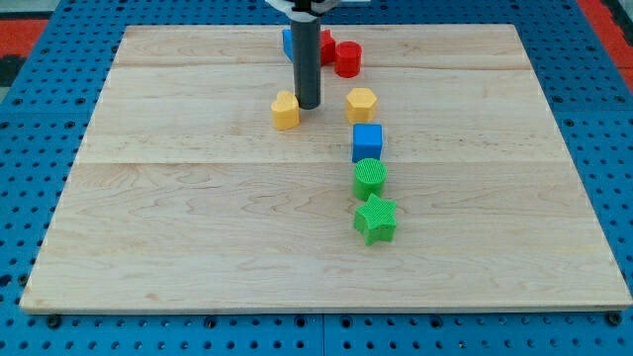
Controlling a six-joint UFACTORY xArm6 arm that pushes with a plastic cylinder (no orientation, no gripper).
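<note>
Camera view: dark rod descends from the view's top; my tip (pixel 309 105) rests on the pale wooden worktop (pixel 178 227), just right of the yellow heart-shaped block (pixel 286 110), touching or nearly so. No claw fitted, so nothing is held. Yellow hexagonal block (pixel 361 103) sits near, to the tip's right. Below it, in a column: blue cube (pixel 367 141), green cylinder (pixel 369 179), green star (pixel 375 219). Behind the rod: blue block (pixel 288 42) partly hidden, red block (pixel 326 45), red cylinder (pixel 347 58).

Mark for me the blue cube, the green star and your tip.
Blue cube (pixel 367 141): camera view, point on its top face.
Green star (pixel 376 219): camera view, point at the middle of its ribbed top.
My tip (pixel 309 105): camera view, point at the rod's very end, just right of the yellow block (pixel 286 110).
</note>
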